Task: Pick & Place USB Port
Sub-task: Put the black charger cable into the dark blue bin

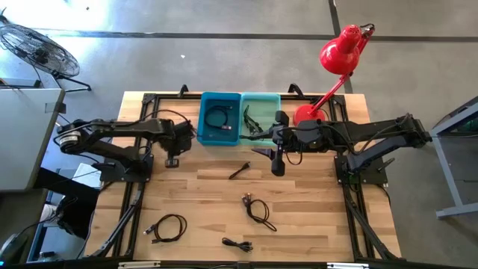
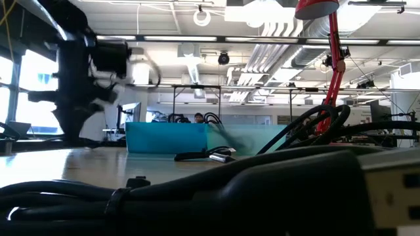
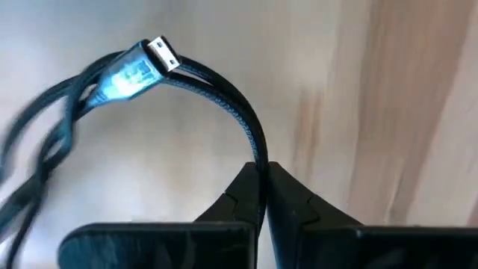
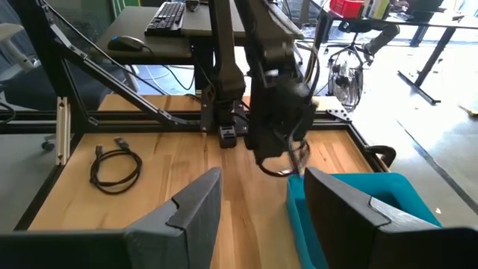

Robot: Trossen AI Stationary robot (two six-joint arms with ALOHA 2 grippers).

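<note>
Holding a black USB cable (image 3: 224,90), the left claw (image 3: 263,187) is clamped shut on the cord, the metal plug (image 3: 163,52) arching free above the fingers. It hangs over the wooden tabletop (image 1: 299,217), just left of the blue bin (image 1: 220,118). Right claw (image 4: 258,198): fingers apart, empty, above the tabletop just near the teal bin (image 1: 261,118). Blue bin: one coiled cable inside. Loose cables on the tabletop: one at centre (image 1: 258,209), one just nearer and right of it, one near left (image 1: 169,228), one at the near edge (image 1: 237,243). Red lamp (image 1: 340,56) at far right.
</note>
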